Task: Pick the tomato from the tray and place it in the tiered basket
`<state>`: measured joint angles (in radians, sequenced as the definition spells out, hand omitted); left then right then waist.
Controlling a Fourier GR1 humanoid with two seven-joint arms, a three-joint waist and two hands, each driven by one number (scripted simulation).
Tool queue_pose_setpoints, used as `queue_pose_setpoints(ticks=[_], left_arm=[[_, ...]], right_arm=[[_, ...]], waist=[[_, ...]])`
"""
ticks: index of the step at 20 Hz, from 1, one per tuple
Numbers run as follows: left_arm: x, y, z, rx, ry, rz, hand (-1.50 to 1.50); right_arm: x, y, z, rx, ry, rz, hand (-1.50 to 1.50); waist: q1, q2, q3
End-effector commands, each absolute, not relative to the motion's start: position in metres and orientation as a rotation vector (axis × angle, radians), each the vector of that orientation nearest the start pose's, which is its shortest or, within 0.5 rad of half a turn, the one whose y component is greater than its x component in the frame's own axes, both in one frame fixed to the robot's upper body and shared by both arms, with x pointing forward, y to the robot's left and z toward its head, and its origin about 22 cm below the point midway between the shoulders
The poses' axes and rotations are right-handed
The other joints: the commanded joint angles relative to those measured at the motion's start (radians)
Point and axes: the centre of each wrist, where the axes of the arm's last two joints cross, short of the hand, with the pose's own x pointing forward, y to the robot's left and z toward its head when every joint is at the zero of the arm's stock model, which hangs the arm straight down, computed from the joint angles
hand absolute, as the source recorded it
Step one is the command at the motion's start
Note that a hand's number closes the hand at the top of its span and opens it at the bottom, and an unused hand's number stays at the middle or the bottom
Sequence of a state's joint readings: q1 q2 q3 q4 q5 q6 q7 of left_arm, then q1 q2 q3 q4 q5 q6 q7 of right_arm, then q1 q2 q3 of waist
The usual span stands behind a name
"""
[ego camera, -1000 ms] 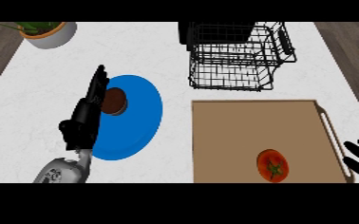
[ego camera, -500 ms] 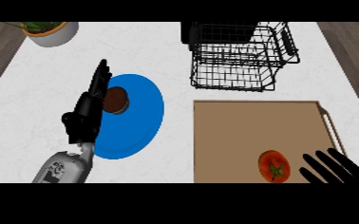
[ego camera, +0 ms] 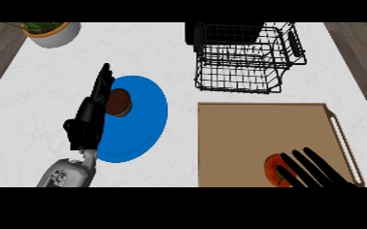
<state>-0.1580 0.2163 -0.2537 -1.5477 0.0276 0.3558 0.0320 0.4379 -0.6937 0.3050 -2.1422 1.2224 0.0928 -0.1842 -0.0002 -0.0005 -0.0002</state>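
I am bringing my right hand [ego camera: 309,169], fingers spread wide and holding nothing, over the round red tomato [ego camera: 275,170], which is lying under my fingertips at the near end of the flat brown tray [ego camera: 258,131]. I am judging it best to settle lower and centre before curling. Beyond my hand, the black wire tiered basket [ego camera: 243,56] is waiting on the white surface [ego camera: 165,48].

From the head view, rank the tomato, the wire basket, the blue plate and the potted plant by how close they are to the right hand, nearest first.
From the right hand:
1. Tomato, on the tray, right at the fingertips.
2. Wire basket, beyond the tray, top right.
3. Blue plate, across to the left.
4. Potted plant, far top-left corner.
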Motion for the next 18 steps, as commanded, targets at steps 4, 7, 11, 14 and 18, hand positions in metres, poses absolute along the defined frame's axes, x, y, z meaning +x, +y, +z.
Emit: queue_pose_setpoints(ticks=[4, 7, 11, 14, 18], left_arm=[[0.27, 0.218, 0.016, 0.201, -1.658, -0.095, 0.0], [0.276, 0.216, 0.034, 0.173, -1.672, -0.115, 0.0], [0.264, 0.209, 0.024, 0.199, -1.666, -0.097, 0.0], [0.274, 0.195, 0.024, 0.184, -1.661, -0.089, 0.0], [0.271, 0.202, 0.035, 0.213, -1.667, -0.111, 0.0]], right_arm=[[0.131, -0.264, 0.059, -0.853, -1.353, 1.855, -1.5], [0.128, -0.243, 0.058, -0.882, -1.356, 1.85, -1.5], [0.15, -0.258, 0.065, -0.872, -1.363, 1.82, -1.5], [0.158, -0.234, 0.056, -0.863, -1.349, 1.822, -1.5], [0.165, -0.261, 0.059, -0.847, -1.353, 1.813, -1.5]], waist=[[-0.004, 0.0, 0.0], [-0.003, 0.0, 0.0], [0.0, 0.0, 0.0], [0.0, 0.001, 0.0], [-0.001, 0.0, 0.0]])
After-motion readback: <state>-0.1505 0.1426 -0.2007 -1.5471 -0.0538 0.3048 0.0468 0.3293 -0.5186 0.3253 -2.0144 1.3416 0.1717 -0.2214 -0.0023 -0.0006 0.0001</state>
